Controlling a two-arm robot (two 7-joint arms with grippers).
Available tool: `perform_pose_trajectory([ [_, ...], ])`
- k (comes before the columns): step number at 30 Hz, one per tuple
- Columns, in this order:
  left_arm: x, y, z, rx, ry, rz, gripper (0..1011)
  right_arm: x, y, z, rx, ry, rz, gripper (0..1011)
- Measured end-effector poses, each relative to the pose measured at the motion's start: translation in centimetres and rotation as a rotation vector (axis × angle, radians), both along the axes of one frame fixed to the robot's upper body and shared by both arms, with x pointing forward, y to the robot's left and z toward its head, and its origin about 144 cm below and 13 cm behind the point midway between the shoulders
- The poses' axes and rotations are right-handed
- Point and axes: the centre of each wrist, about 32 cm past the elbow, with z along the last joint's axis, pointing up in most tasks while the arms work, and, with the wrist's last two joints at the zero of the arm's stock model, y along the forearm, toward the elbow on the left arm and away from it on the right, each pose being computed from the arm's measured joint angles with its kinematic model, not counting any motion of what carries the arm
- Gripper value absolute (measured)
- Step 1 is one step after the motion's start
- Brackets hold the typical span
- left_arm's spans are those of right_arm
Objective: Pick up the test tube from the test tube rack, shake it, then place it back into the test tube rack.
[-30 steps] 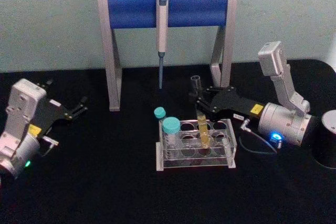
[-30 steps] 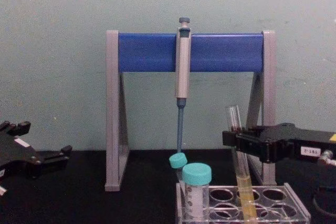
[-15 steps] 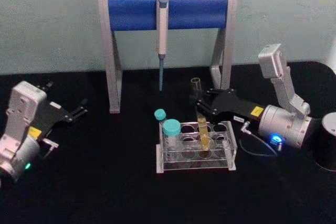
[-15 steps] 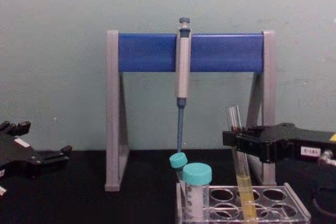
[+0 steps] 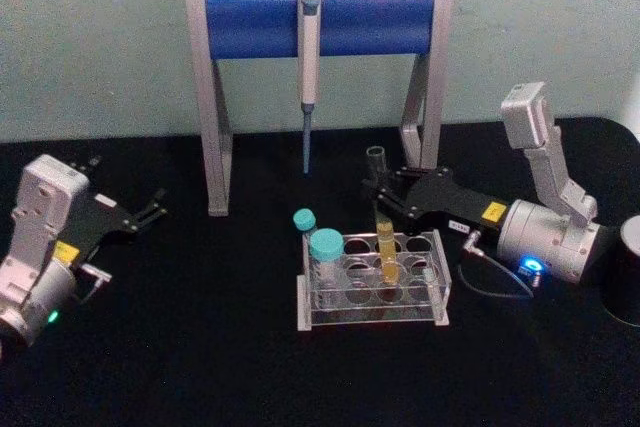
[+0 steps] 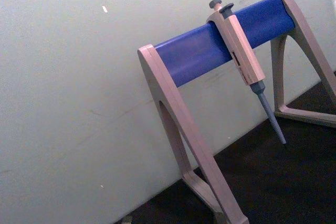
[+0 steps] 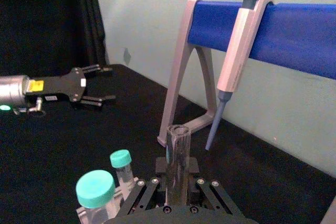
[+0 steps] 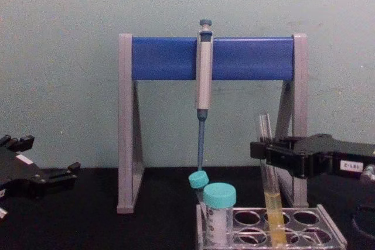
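- Right gripper (image 5: 378,190) reaches in from the right and is clenched on the upper part of the test tube (image 5: 385,237), just below its open mouth. In the right wrist view the fingers sit close against both sides of the glass.
- Left gripper (image 5: 150,209) is parked well off to the left, low over the black table (image 5: 200,367), with its fingers spread and nothing between them.
- Where the tube is: its round bottom sits down in a hole of the test tube rack (image 5: 335,315), in the back row. It stands nearly upright, leaning a little, with yellow liquid in its lower part.
- How it should handle, as I judge it:
  - Thin glass: light, stiff, smooth and breakable, so a firm but gentle squeeze suits it.
  - Uncapped, so hard or tilted shaking could spill the liquid (short, small swings seem safer).
  - The present hold, high on the bare glass above the liquid, looks sensible, since it keeps the fingers clear of the rack plate.
- Count:
  - one test tube
  - one rack
  - two teal-capped vials (image 5: 325,247) in the rack's left end
  - one pipette (image 5: 309,47) hanging on one blue-and-grey pipette stand (image 5: 250,22) behind
  - two grippers
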Motion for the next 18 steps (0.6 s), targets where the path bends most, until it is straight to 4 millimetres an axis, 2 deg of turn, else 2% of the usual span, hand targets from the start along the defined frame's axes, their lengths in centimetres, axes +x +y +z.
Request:
perform_pose_trajectory([
  [18,0.0,0.0,0.0,0.000,0.000,0.000,1001,-0.3,-1.0,2.2,0.128,-0.065,0.006,232],
])
